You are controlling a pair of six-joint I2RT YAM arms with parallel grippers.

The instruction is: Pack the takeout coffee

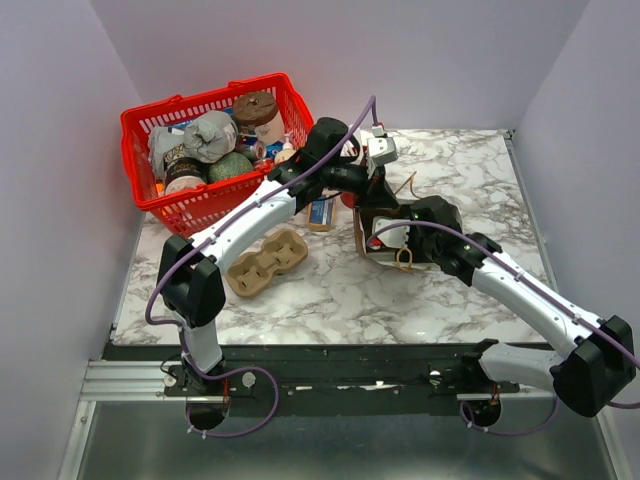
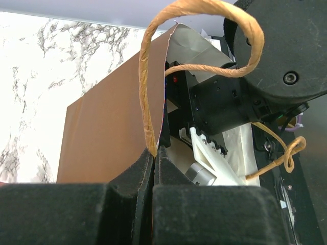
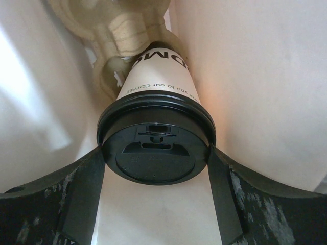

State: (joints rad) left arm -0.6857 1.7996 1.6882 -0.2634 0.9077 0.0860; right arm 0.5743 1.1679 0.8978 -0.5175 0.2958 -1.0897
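The takeout coffee (image 3: pixel 156 138), a cream paper cup with a black lid, lies inside the brown paper bag (image 1: pixel 358 240), whose white inner walls (image 3: pixel 255 76) surround it. My right gripper (image 3: pixel 156 153) reaches into the bag, its two fingers pressed on either side of the lid. The cup's far end rests against a moulded pulp carrier (image 3: pixel 115 25). My left gripper (image 2: pixel 155 151) is shut on the bag's rim where the twisted paper handle (image 2: pixel 147 76) joins it, holding the mouth up. In the top view the cup is hidden inside the bag.
A red basket (image 1: pixel 150 125) full of groceries stands at the back left. A cardboard cup carrier (image 1: pixel 265 262) lies on the marble table (image 1: pixel 330 300) in front of it. A small box (image 1: pixel 322 213) sits left of the bag. Walls close in on both sides.
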